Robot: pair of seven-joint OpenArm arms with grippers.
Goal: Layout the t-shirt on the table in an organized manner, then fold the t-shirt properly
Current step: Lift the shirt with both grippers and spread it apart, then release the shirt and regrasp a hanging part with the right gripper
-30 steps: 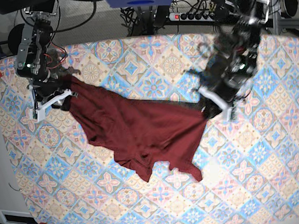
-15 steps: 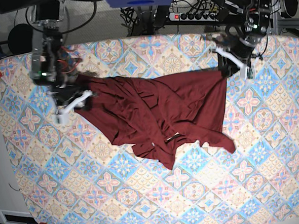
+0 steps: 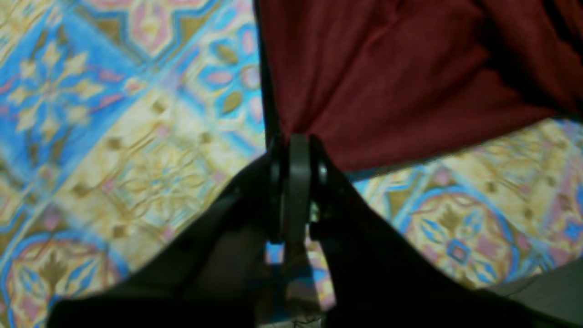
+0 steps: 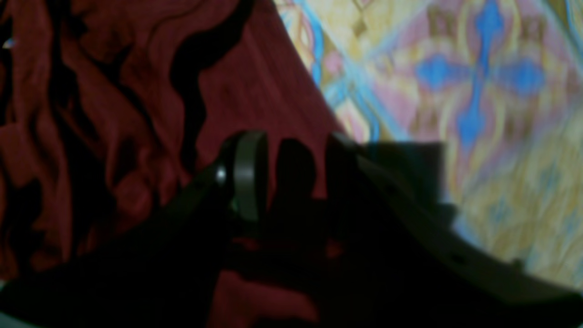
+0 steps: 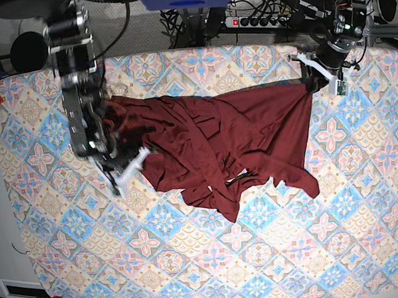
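- Beyond the far edge of the tabletop (image 5: 193, 271) runs a clutter of dark cables and a power strip (image 5: 255, 20); a bare pale strip of floor shows at the base view's left.
- Patterned in blue, pink and cream diamond tiles, the tabletop fills nearly the whole base view; its corners, except the far left one, are cut off by the frame.
- T-shirt (image 5: 239, 140): dark maroon, lying crumpled across the upper middle of the tabletop, its folds overlapping so that sleeves and hem cannot be told apart.
- Left gripper (image 3: 296, 141): clenched on a corner of the t-shirt at the garment's far right edge in the base view; the wrist view is soft and dark below the jaws.
- Right gripper (image 4: 291, 159): jaws partly apart over the cloth's left edge, no cloth pinched between them.
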